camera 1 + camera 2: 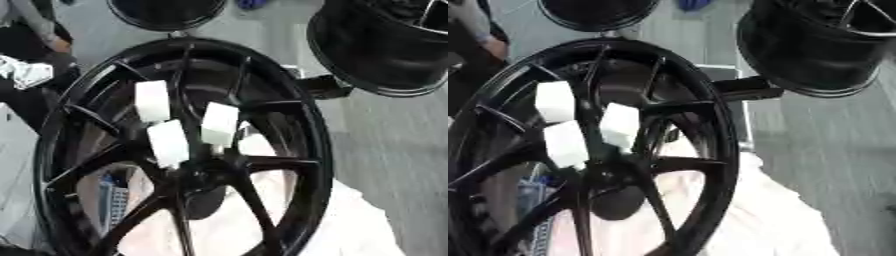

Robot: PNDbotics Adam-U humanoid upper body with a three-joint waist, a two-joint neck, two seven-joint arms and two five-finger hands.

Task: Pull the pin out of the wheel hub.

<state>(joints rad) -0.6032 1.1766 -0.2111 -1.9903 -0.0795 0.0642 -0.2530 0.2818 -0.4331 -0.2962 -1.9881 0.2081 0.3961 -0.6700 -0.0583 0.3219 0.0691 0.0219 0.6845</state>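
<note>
Three white blocks (184, 122) stand out from the centre of the black wheel hub (188, 150), which fills the middle and left of the frame. One sits at upper left over a spoke, and two sit lower, just above the dark centre boss. These look like the pins you are after, though you cannot tell from here which one the task means or how deep each is seated.

No robot hand shows in either eye view, so you cannot say whether your hands are spread or closed, and nothing of yours touches the hub.

The risks, as a judgement: the blocks sit close together between thin spokes, so a reach that comes in off-line may catch a spoke or nudge the neighbouring block instead of closing round the one you want. The hub appears to rest tilted over a pale cloth (350, 225) at lower right; a sideways tug rather than a pull along the pin's axis could shift or rock the whole wheel. A second black rim (385, 45) sits near at upper right, and an arm coming from that side may clip it.
</note>
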